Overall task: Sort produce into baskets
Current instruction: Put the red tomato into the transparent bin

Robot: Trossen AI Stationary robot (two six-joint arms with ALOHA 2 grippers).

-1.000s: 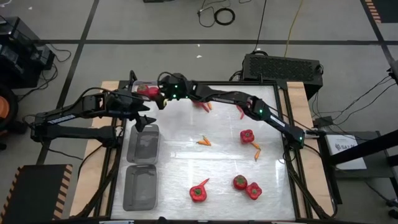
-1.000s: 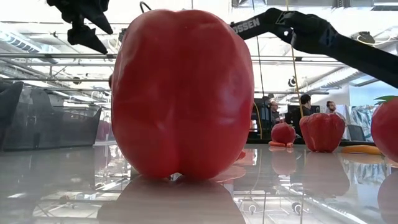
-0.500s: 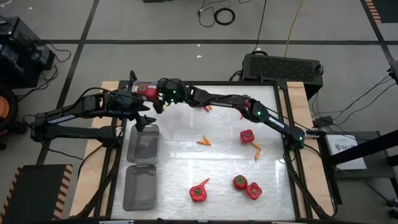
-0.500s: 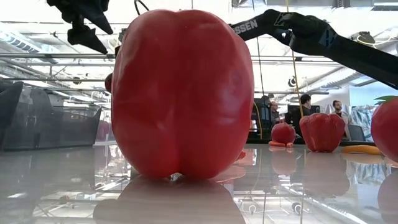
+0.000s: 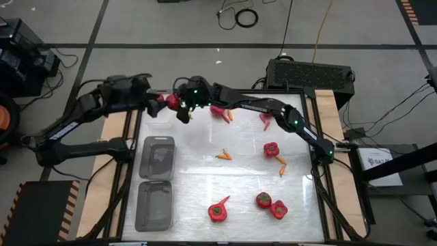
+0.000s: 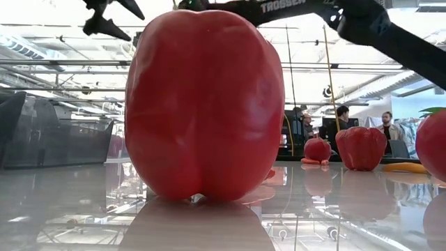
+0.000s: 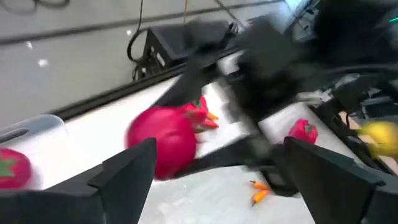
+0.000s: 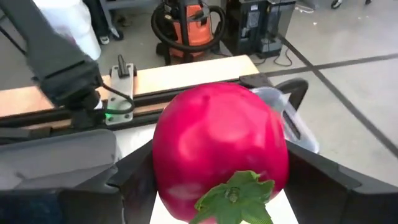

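Right gripper [image 5: 179, 104], upper left of the high view, near the table's far-left corner: clenched on a red tomato [image 8: 221, 151]. The right wrist view fills with it: round, glossy, magenta-red, green star-shaped calyx facing the camera, a dark finger on each side. In the high view the fruit shows only as a small red patch at the gripper.

Left gripper [image 5: 151, 102] just left of it, also upper left; fingers spread apart and holding nothing in the left wrist view, which is blurred. A second tomato [image 7: 12, 169] sits at that view's lower left edge.

Baskets: two dark grey trays stacked down the left side of the table, one mid-left [image 5: 158, 156], one lower left [image 5: 153, 205]; both look empty. Clear plastic of a third shows beside the held tomato, right wrist view; contents cannot be made out.

Loose produce, high view: bell pepper [image 5: 272, 149] right of centre, three more reds along the bottom, orange chili [image 5: 223, 156] at centre. Low view: one large red pepper [image 6: 204, 108] dominates the frame, standing on the table [image 6: 70, 209].
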